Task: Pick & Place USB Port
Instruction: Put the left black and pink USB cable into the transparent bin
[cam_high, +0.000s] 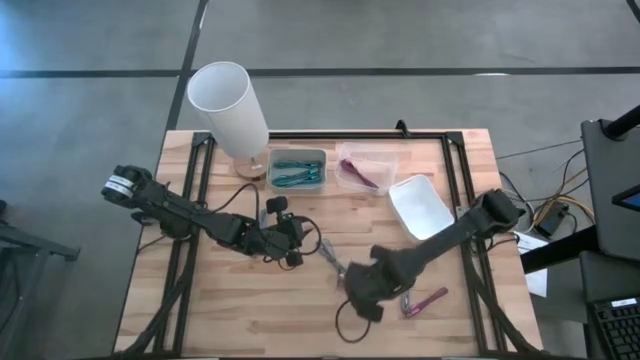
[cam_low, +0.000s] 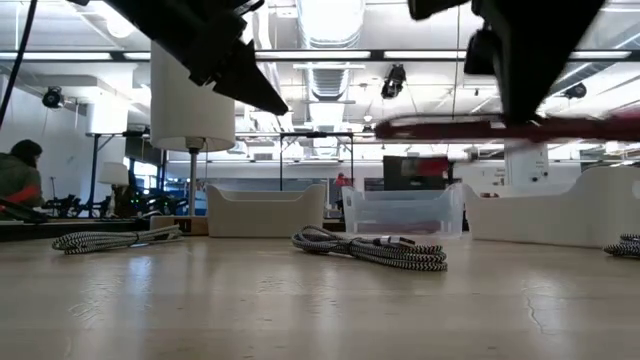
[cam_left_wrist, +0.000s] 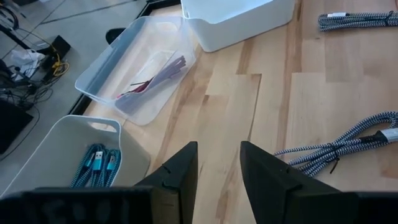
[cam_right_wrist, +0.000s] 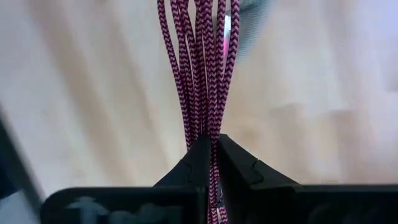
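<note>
A coiled magenta braided USB cable (cam_right_wrist: 199, 62) is lifted off the table, with my right gripper (cam_right_wrist: 211, 142) shut on it. In the high view it is (cam_high: 428, 299) near the table's front, mostly hidden under my right gripper (cam_high: 398, 292). In the low view it (cam_low: 440, 128) runs level, well above the tabletop. My left gripper (cam_left_wrist: 217, 165) stands open over the middle of the table (cam_high: 292, 243), holding nothing. A clear bin (cam_high: 366, 168) at the back holds other magenta cables. My right gripper pinches several strands of the magenta cable bundle (cam_right_wrist: 208, 127) between its two fingers, some way along the bundle's length. The fingers come from above, pointing down. The bundle hangs about level and clear of the table (cam_low: 600, 126).
A grey bin with teal cables (cam_high: 297, 171), a white bin (cam_high: 420, 206) and a white lamp (cam_high: 230, 108) stand along the back. Black-and-white braided cables (cam_high: 330, 256) (cam_low: 372, 249) (cam_low: 110, 239) lie on the wood, and a black cord loops near the front (cam_high: 350, 326).
</note>
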